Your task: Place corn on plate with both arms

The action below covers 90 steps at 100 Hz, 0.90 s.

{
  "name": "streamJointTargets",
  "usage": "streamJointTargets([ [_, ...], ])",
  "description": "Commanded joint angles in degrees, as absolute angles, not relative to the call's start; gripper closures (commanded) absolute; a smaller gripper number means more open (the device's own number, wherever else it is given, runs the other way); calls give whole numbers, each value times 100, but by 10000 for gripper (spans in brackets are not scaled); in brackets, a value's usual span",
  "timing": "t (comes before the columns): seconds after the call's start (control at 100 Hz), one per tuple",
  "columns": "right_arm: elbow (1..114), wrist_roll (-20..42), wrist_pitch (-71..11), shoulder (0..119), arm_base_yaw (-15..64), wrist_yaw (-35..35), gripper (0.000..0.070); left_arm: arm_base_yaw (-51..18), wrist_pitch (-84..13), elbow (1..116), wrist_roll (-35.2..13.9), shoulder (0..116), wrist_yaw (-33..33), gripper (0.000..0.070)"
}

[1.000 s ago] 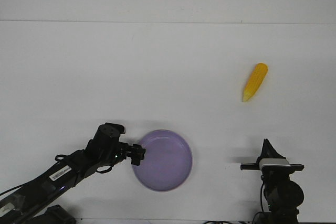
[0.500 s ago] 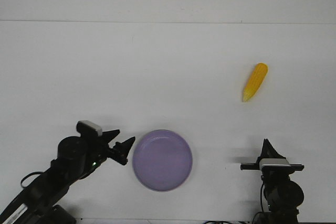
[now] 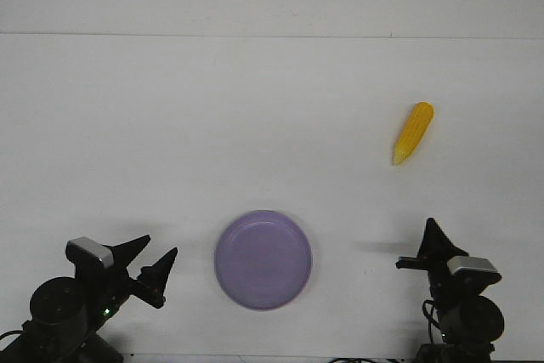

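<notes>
My white table (image 3: 212, 125) carries two things. The lilac plate (image 3: 263, 259) sits flat near my edge, about centre. The corn (image 3: 413, 133) lies far off to the right, well apart from the plate, its pale tip pointing toward me.

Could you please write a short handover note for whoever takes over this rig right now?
Left end effector: open, empty, raised above the table at the near left, apart from the plate.
Right end effector: near right of the table, holding nothing; shut.
Plate: lilac, near centre of the table, nothing on it.
Corn: lying on the table far right, pale tip pointing toward the robot, untouched.
Done: nothing visible yet; no grasp made.
Left: pick up the corn, probably with the right arm as it is on that side, and set it on the plate.
</notes>
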<state>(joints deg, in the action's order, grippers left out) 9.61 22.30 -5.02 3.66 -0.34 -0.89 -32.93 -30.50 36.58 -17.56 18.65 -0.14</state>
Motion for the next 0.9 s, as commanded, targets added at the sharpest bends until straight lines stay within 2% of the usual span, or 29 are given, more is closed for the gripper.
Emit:
streamJointTargets([
  [0.0,1610,2220,-408,799,-34,51,664,-3339,-2995,3677,-1769,1872,-32,278],
  [0.05,2078,1977,-499,1367,-34,49,546,-3339,-2993,3677,-1754,1879,-32,278],
  [0.15,3111,1813,-937,2821,-34,27,165,-3339,-2993,3677,-1747,1883,-34,278],
  [0.18,3439,1815,-1107,3319,-34,8,100,-3339,-2993,3677,-1737,1883,-49,278],
  [0.21,3763,1813,-1267,3820,-34,-14,67,-3339,-2993,3677,-1734,1883,-60,278],
  [0.44,6121,1756,-2303,7308,-51,5,60,-3339,-2993,3677,-1723,1883,-71,278],
  [0.61,7819,1828,-3183,9421,-211,47,60,-3339,-2995,3677,-1726,1883,-69,278],
  [0.74,8777,1815,-3704,10536,-242,228,60,-3339,-3002,3677,-1728,1883,-69,278],
  [0.89,9233,1841,-3680,11205,-257,346,69,-3339,-3009,3677,-1739,1883,-69,278],
])
